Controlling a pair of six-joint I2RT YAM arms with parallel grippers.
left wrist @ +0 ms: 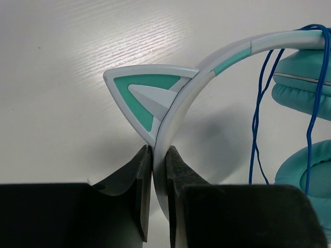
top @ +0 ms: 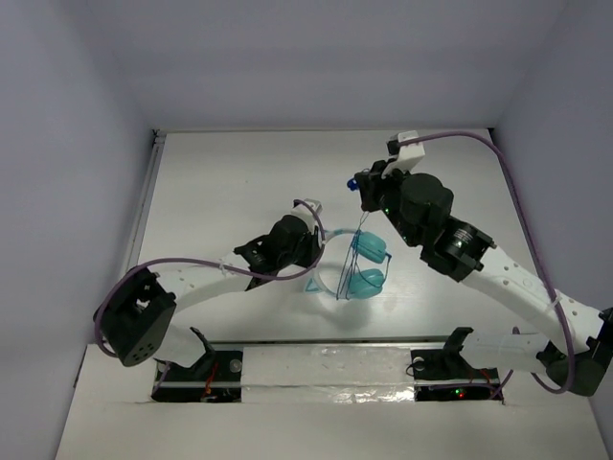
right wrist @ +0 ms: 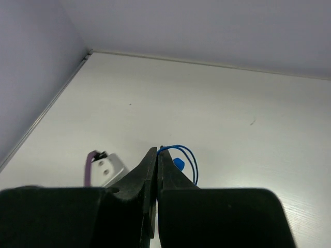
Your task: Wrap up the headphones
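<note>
Over table (top: 239, 172): left end effector (left wrist: 159, 151) clamps headband (left wrist: 182, 103), raised right end effector (right wrist: 156, 151) pinches cord (right wrist: 192, 163).

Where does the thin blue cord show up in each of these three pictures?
Top external: blue cord, centre, strung from right claw down to teal ear cups.
Left wrist: right edge, draped across the ear cups.
Right wrist: centre, small loop at the claw's tips.
Shared landmark: the white table.

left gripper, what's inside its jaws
The left gripper is shut on the headband of the headphones, just below its teal pointed ear. The band further down is visible between the fingers.
</note>
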